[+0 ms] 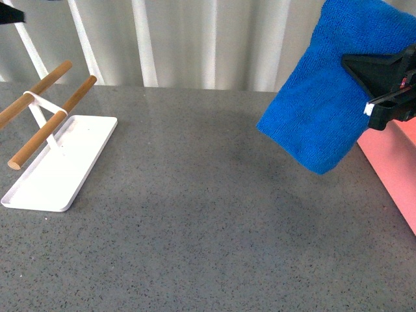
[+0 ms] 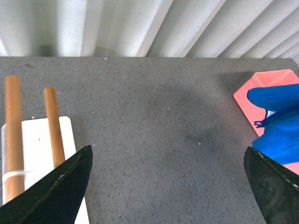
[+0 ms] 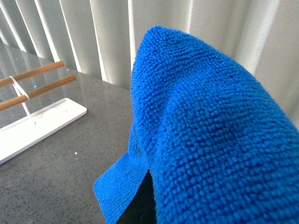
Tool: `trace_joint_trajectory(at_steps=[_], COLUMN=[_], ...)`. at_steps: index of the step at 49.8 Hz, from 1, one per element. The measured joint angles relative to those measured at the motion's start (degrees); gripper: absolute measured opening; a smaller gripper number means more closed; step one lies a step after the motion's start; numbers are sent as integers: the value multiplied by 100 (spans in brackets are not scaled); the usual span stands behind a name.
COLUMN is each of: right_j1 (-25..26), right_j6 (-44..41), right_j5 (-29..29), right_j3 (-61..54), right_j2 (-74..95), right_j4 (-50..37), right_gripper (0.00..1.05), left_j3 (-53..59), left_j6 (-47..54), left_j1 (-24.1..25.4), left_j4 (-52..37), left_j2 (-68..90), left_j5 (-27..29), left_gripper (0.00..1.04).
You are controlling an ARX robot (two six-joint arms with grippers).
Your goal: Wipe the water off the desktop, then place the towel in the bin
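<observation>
Your right gripper [image 1: 380, 88] is clamped on the towel [image 1: 325, 97], pinching it near its right edge and holding it lifted clear of the desktop [image 1: 208, 214]. The cloth hangs down and to the left from the jaws, with its lowest corner in the air above the stone. In the right wrist view the towel [image 3: 205, 135] fills most of the picture, so the pads themselves are hidden.

The bin [image 1: 398, 170] lies just right of and below the hanging cloth, at the right edge of the scene. Its long axis appears to run from far to near. In the left wrist view the towel [image 2: 279, 121] already overlaps the bin's [image 2: 261, 86] pink floor. I judge the next move to be a short carry to the right, then a release. The right arm is much the nearer.

Your left gripper [image 2: 168, 150] is spread wide and empty, above the white tray [image 1: 58, 172] with its wooden rods [image 1: 39, 130] at the far left. I see no standing water.
</observation>
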State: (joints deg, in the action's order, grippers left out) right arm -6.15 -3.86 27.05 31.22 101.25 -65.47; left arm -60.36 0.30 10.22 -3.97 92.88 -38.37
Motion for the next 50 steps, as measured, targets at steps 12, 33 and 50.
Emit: trace_joint_trajectory(at_steps=[12, 33, 50], right_j1=[7, 79, 76], right_j6=[0, -22, -28], right_j5=[2, 2, -72], right_j3=[-57, -66, -66], right_j2=[50, 131, 173], right_j4=[-101, -107, -105], right_gripper=[4, 4, 4], left_j3=[789, 4116, 5219], left_j6=[166, -28, -50], left_j1=[938, 179, -387], left_j4=[92, -4374, -4074], left_j2=[-909, -2610, -3945], left_j5=[-538, 2653, 3213], left_gripper=[98, 32, 4])
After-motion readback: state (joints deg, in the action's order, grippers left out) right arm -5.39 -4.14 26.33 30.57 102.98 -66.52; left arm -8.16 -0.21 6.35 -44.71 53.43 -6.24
